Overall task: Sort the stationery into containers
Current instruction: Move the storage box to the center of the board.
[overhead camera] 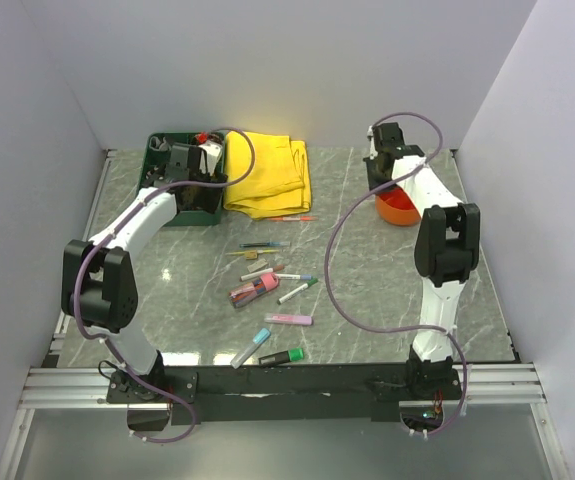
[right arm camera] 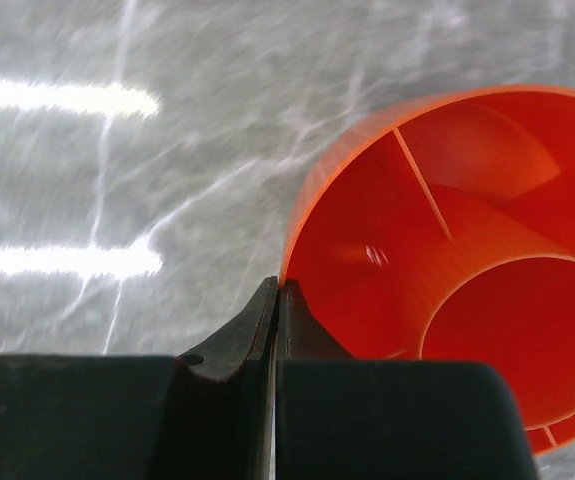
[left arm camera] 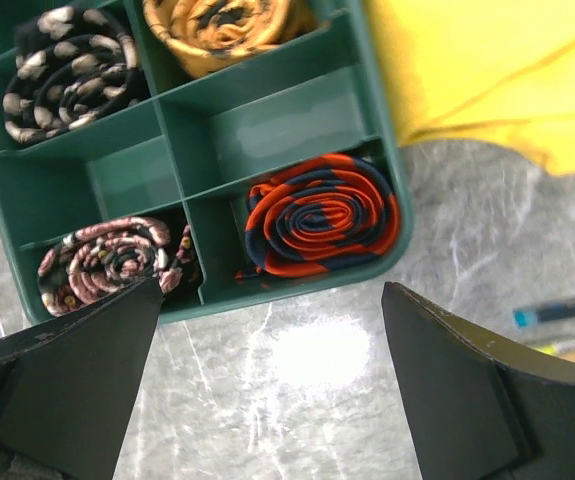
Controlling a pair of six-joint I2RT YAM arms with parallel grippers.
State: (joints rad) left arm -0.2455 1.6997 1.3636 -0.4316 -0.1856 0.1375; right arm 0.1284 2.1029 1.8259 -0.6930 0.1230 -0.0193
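The stationery [overhead camera: 267, 290], several pens, markers and highlighters, lies scattered on the marble table between the arms. The dark green tray [overhead camera: 157, 150] stands at the back left. In the left wrist view its compartments [left arm camera: 267, 300] hold rolled ties. My left gripper [left arm camera: 272, 390] is open and empty over bare table at the tray's near edge, and it shows by the tray in the top view [overhead camera: 195, 172]. The round orange pot [right arm camera: 447, 250] with inner dividers stands at the back right [overhead camera: 399, 208]. My right gripper [right arm camera: 279, 290] is shut on its rim, one finger inside the wall and one outside.
A folded yellow cloth [overhead camera: 267, 170] lies right of the tray and shows in the left wrist view [left arm camera: 487, 70]. A blue pen [left arm camera: 557, 312] lies at the right edge of that view. White walls enclose the table on three sides.
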